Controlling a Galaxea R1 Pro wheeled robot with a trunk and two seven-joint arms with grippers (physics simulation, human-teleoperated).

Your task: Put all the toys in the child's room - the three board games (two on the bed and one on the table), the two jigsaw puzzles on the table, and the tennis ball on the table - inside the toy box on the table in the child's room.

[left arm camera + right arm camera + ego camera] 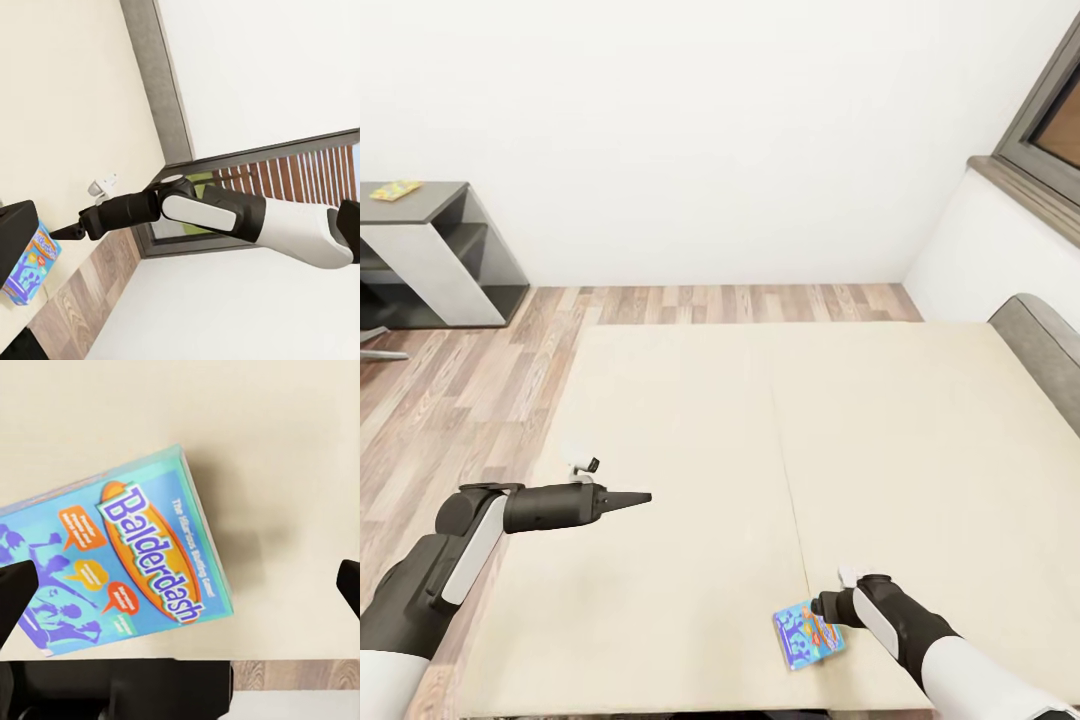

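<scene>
Currently the step in hand appears to be retrieval of a board game from the bed [690, 450]. One light-blue board game [809, 634], lettered "Balderdash" in the right wrist view, lies flat on the cream mattress close to the bed's near edge, toward its right-hand end. The right tool [826, 607] sits directly at the box's far edge. In the right wrist view its two dark fingertips [15, 596] stand wide apart, one at each side of the picture, with the box between them but offset toward one finger; the tool is released and grips nothing.

The left tool [643, 497] hangs above the left half of the bed, well apart from the box. Its fingers stand wide apart, holding nothing.

Next move, as a judgement: centre the right tool over the box, lower it so the fingers straddle a narrow dimension or an edge, then clamp. The box lies flat, so an edge pickup may need a tilt or a slide toward the near edge.

Count: one board game on the bed; one flat multicoloured jigsaw puzzle [395, 189] on the dark-grey bench [445, 200] near the far left wall. Two tools.
</scene>
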